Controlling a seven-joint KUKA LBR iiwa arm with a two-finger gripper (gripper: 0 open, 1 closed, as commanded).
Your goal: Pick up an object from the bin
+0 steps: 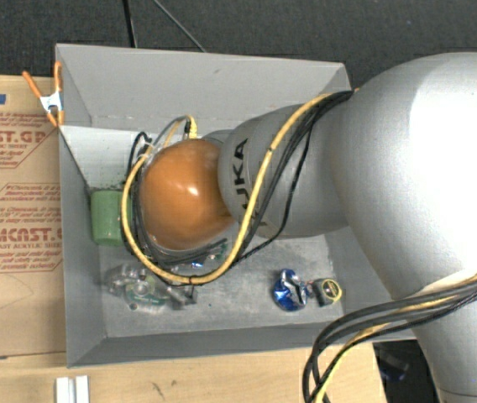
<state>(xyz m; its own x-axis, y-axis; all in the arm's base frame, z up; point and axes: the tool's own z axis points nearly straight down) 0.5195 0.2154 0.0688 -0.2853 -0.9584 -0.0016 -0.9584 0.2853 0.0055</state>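
Observation:
My gripper [186, 272] shows as a dark part just below the orange cover, low over the bin's left half. Directly beside it, towards the front left corner, lies a clear plastic thing with green bits [140, 288]. A pale green block [105, 217] sits against the left wall, partly hidden by the cover and cables. To the right on the bin floor lie a crumpled blue thing [287, 292] and a small yellow-and-black ring [329, 290].
The arm and its orange cover, wrapped in yellow and black cables, hide the middle and the right of the bin. Bare grey floor shows along the front wall between the clear thing and the blue one.

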